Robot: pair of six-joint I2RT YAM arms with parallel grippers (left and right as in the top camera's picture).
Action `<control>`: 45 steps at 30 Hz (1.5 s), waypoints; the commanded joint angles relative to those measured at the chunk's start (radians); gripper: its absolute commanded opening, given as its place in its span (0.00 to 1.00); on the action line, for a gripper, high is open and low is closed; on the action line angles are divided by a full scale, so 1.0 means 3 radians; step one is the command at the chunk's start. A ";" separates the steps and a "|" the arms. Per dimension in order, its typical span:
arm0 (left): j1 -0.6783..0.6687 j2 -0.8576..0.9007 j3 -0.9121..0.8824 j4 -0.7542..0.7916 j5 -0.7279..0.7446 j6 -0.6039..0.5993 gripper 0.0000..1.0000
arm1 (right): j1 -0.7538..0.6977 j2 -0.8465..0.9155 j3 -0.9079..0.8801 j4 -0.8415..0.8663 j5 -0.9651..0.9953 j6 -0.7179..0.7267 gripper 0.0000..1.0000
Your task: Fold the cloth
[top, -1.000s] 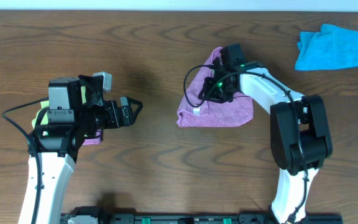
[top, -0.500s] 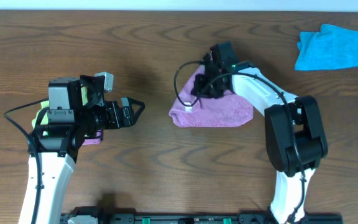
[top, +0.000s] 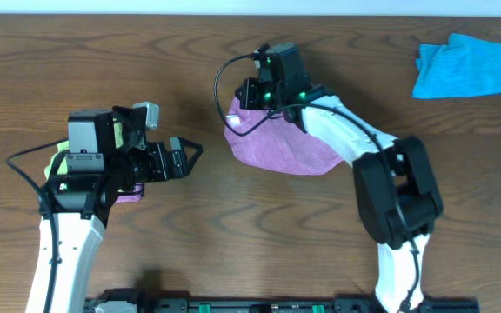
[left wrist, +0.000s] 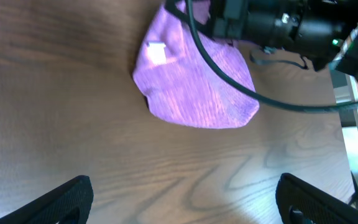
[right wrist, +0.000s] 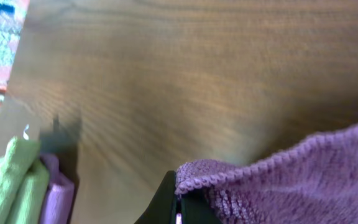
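The purple cloth (top: 285, 146) lies partly folded mid-table, its left edge lifted. Its white tag (top: 232, 120) shows at the left corner, and also in the left wrist view (left wrist: 156, 53). My right gripper (top: 252, 97) is shut on the cloth's hemmed edge (right wrist: 241, 177) and holds it above the wood. The cloth fills the lower right of the right wrist view. My left gripper (top: 185, 156) is open and empty, left of the cloth and apart from it. In the left wrist view its two fingertips (left wrist: 61, 198) stand wide apart over bare wood, with the cloth (left wrist: 197, 87) ahead.
A blue cloth (top: 464, 65) lies at the far right back. A lime-green cloth (top: 57, 163) and a pink one sit under my left arm; both show in the right wrist view (right wrist: 17, 180). A black cable (top: 224, 78) loops off the right wrist.
My right gripper has carried the cloth's edge left and toward the table's back. The cloth has been dragged and spread leftward. The left arm has not moved.
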 commanded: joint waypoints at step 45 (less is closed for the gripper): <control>-0.0011 -0.0008 0.0055 -0.0322 0.0093 0.0187 0.95 | -0.0403 -0.0201 0.1745 -0.2436 0.0512 -0.0175 0.81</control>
